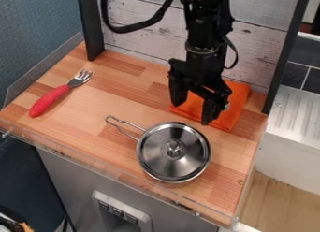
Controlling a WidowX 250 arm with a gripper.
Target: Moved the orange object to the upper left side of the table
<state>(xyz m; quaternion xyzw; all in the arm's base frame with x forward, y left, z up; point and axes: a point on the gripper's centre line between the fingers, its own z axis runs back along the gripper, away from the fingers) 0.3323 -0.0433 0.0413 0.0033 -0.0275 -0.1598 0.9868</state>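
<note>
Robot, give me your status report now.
Tool open, over orange cloth. Cloth lies at upper right. Red-handled fork at upper left, possibly in the way.

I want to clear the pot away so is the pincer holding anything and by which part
Nothing is held: the pincer hangs open over the orange cloth, its jaws apart.

The wooden table (84, 121) holds a red-handled fork (61, 93) on the left, a lidded pan (169, 162) near right and an orange cloth (236, 112) far right.

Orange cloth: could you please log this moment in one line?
gripper: open, at orange cloth | cloth: table's upper right | pan: lidded, nearer camera | fork: left
</note>
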